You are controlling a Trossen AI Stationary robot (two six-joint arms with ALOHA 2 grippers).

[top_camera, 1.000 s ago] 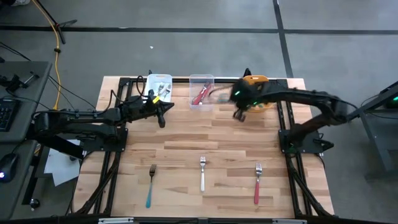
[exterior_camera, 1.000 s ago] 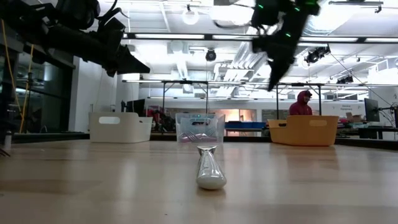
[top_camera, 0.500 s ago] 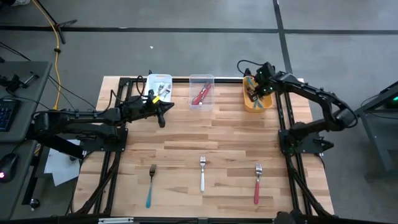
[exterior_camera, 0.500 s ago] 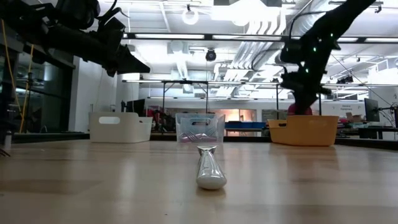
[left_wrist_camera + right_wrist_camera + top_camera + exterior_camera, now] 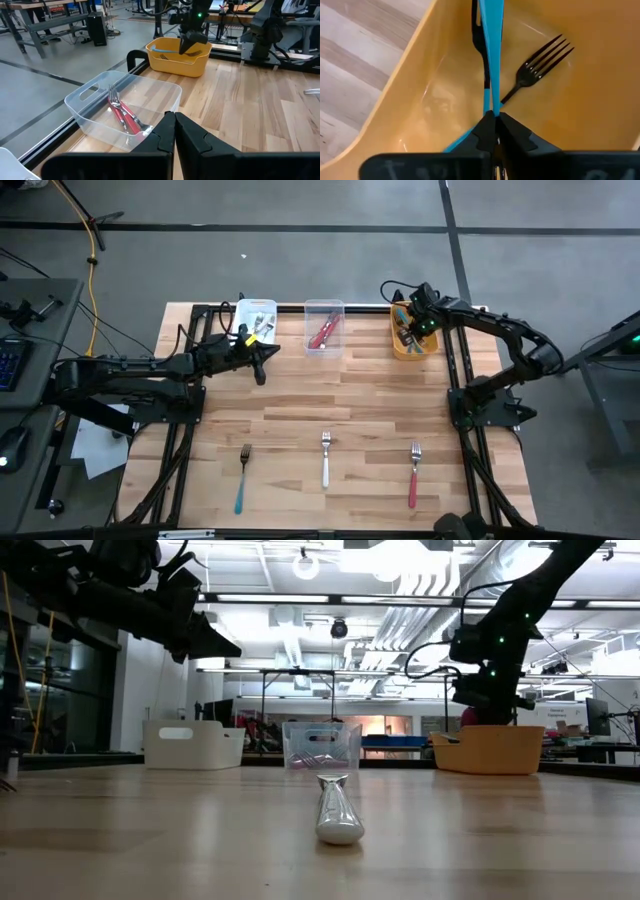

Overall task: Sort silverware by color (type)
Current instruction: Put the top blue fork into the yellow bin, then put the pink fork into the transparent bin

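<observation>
I have the right hand (image 5: 491,120) clenched on the slim, stiff, light teal-blue plastic-handled fork (image 5: 490,45), pinched mid-handle inside the orange rectangular bin (image 5: 412,345) at upper right; left hand (image 5: 174,125) idles clenched.

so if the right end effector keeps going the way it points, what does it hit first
Probably the teal fork right ahead of the right end effector, then the floor of the orange bin; depth is hard to judge.
</observation>
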